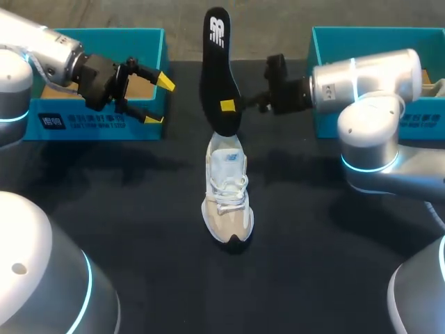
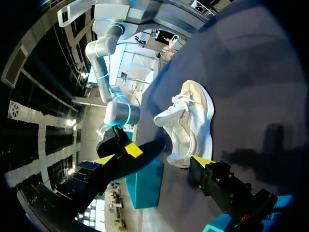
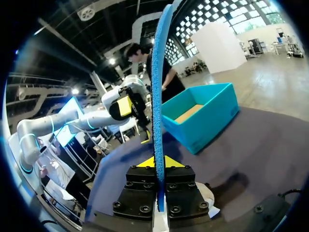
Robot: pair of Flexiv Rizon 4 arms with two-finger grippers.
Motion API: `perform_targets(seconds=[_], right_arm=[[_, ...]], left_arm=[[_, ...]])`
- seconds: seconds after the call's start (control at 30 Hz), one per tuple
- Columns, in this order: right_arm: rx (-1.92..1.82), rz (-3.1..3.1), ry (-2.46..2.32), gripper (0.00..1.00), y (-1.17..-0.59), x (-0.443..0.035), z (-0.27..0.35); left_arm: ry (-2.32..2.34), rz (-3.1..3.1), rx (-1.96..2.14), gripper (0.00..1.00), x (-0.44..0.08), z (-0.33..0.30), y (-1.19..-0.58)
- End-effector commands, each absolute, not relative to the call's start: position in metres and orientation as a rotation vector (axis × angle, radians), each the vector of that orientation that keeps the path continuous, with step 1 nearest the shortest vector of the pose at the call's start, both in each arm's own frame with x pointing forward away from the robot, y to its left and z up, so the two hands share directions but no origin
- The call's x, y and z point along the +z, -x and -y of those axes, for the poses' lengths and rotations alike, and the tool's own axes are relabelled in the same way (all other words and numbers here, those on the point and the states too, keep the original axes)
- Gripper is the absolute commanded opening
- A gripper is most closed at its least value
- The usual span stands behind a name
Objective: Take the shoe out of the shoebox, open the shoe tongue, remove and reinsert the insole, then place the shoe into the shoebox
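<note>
Two grippers, one job. Our right gripper [image 1: 228, 106] is clamped on the insole [image 1: 217, 62], pinching it nearer its lower end so it stands near upright in the air at 12 o'clock from the shoe [image 1: 227, 198]. We judge it's held on end like that so the lower end can feed into the shoe's opening w/o folding. Whether that lower end touches the shoe, we can't tell.

The shoe sits on its sole mid-worktop [image 1: 139, 229], toe at 6 o'clock, out of both boxes. Our left gripper [image 1: 159, 100] hangs wide open, holding nothing, at 10 o'clock from the shoe, just in front of the left shoebox [image 1: 104, 125]. It's prob. kept clear of the insole, too far off to steady the shoe.

A 2nd shoebox [image 1: 327, 83] at 2 o'clock is largely covered by our right arm [image 1: 368, 76].

Hidden bits: the insole masks the heel opening in the head view, so how far the tongue is pulled back is unclear. The left wrist view gives the shoe side-on, opening unreadable. The right wrist view shows only the insole's thin blue edge betw. the fingers.
</note>
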State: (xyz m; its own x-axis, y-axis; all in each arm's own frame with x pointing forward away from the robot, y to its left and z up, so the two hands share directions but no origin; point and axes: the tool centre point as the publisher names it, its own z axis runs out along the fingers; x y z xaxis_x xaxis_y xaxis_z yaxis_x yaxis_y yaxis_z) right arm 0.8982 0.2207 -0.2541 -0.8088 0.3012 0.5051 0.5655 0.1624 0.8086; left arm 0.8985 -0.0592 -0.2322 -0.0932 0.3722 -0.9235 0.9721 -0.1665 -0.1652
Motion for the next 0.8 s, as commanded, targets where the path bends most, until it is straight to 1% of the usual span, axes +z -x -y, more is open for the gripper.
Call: perform_targets(seconds=[0.03, 0.53, 0.8], right_arm=[[-1.720, 2.199, 0.818, 0.00, -0.905, -0.266, -0.222], [-1.744, 2.177, 0.763, 0.00, -0.904, -0.291, -0.224], [-1.773, 2.165, 0.770, 0.00, -0.903, -0.290, -0.221]], left_arm=[[-1.564, -1.486, -1.264, 1.00, -0.238, 0.059, -0.905], [-1.537, -1.524, -1.280, 1.00, -0.257, 0.062, -0.917], [-1.538, -1.527, -1.288, 1.00, -0.260, 0.072, -0.915]])
